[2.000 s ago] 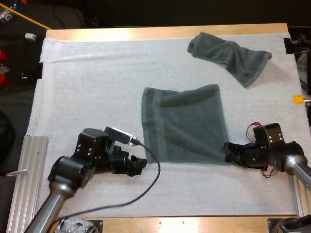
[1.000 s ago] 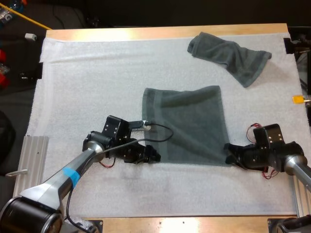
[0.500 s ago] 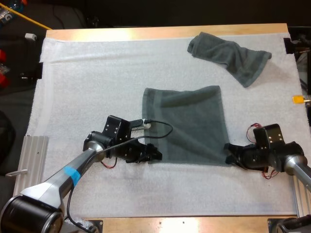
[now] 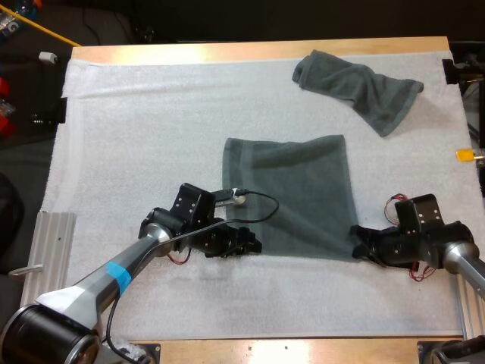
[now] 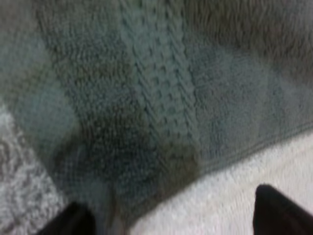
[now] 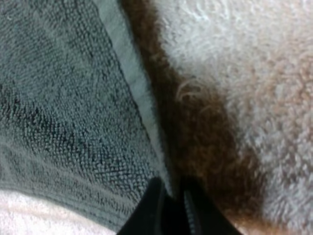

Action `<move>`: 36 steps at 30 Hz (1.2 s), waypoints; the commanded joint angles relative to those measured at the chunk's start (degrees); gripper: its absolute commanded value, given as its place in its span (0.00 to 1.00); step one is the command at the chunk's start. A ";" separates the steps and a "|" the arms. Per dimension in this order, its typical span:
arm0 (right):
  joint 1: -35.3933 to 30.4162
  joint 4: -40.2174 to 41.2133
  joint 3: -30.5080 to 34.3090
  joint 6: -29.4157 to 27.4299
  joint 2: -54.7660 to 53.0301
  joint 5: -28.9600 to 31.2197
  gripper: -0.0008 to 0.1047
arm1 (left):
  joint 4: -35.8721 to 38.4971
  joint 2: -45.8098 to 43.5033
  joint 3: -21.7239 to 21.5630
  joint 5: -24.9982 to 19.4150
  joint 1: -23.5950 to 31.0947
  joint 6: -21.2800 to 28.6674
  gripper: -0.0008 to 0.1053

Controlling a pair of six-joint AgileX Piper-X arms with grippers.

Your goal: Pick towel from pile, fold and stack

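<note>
My left gripper is down at the spread towel's near left corner, fingers wide apart with the corner lying between them on the mat, nothing pinched yet. To do this well, I reckon I should go in low at the hem and close on the corner itself, not a tuft of mat, then lift level with the other side. The towel lies flat mid-mat and looks nearly square from above, so I can't call its long axis. Its woven band runs near-to-far along the left edge. At the near right corner my right gripper is pinched tight on the hem. Far right, the crumpled towel sits well apart.
</note>
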 commanded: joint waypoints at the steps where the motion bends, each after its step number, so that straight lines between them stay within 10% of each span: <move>1: 0.09 0.91 -0.03 -0.72 -0.47 0.17 0.01 | -0.63 0.43 0.17 -0.84 -0.18 -0.61 0.53; 15: 0.09 1.39 -0.03 -0.72 -0.47 -3.00 0.01 | 0.18 0.43 0.17 -4.37 -0.18 -0.61 0.01; 36: 0.09 17.35 -0.62 -3.69 -19.44 -3.03 0.01 | 23.34 -19.50 0.17 -10.34 -0.40 18.61 0.01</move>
